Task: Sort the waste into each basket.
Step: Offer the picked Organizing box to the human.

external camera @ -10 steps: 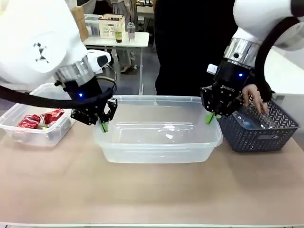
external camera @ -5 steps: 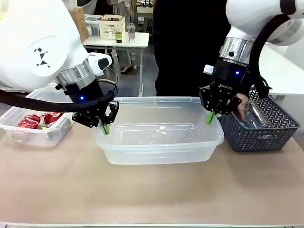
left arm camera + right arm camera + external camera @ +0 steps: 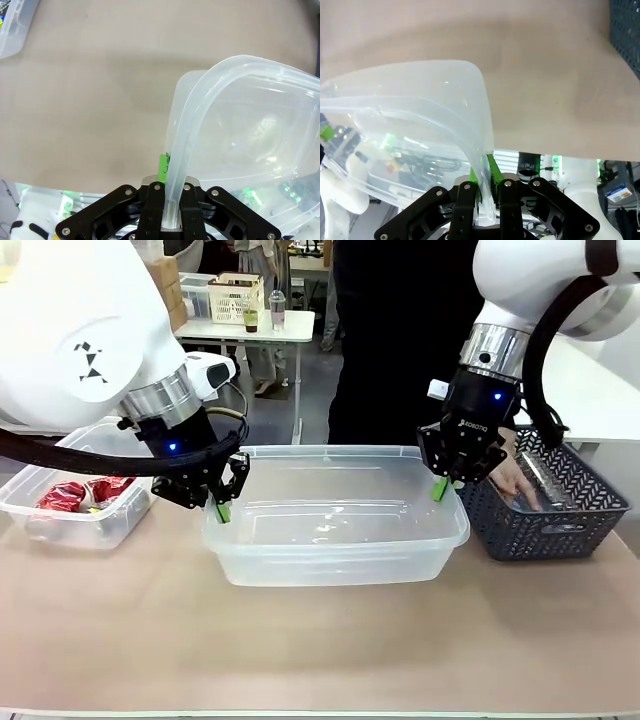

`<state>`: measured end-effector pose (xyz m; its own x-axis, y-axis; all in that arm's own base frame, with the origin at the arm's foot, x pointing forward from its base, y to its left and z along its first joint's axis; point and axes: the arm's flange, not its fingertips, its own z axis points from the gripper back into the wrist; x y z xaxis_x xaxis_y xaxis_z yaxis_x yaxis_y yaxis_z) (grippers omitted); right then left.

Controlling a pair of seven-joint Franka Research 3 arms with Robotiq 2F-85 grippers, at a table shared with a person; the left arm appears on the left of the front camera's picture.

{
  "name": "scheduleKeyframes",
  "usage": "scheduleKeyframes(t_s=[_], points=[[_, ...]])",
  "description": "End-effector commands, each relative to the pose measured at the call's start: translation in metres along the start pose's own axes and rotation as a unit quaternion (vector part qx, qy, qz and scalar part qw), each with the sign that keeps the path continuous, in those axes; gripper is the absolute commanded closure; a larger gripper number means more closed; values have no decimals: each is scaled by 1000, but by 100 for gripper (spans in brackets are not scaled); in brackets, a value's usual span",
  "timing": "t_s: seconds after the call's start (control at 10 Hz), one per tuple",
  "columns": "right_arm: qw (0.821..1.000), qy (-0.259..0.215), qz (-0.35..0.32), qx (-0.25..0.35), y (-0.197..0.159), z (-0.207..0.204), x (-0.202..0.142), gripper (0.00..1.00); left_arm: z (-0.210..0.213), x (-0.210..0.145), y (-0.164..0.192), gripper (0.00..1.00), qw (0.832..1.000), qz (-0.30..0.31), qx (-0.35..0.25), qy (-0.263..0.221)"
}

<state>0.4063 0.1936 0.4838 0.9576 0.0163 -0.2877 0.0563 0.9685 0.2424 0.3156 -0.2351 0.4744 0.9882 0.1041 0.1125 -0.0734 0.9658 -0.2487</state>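
Left of the big tub (image 3: 330, 560), I see crushed red cans (image 3: 85, 492) in a smaller tub (image 3: 105, 525). My left gripper (image 3: 221, 510) is clamped on the big tub's left rim and my right gripper (image 3: 440, 490) on its right rim. Right of it, a person's hand (image 3: 513, 478) is inside the grey basket (image 3: 560, 525).

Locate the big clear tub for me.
Front view: the big clear tub is mid-table, between the small tub on the left and the dark grey basket on the right, its rim held by the left hand and right hand.
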Motion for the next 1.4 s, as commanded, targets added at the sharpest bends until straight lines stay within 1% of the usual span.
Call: scheduleKeyframes(t_s=[0.0,1.3], points=[[1000,-3,-3,12,2,3,0,100,2,2,8,100,1000,7,0,-6],[1000,-3,-3,12,2,3,0,100,2,2,8,100,1000,7,0,-6]])
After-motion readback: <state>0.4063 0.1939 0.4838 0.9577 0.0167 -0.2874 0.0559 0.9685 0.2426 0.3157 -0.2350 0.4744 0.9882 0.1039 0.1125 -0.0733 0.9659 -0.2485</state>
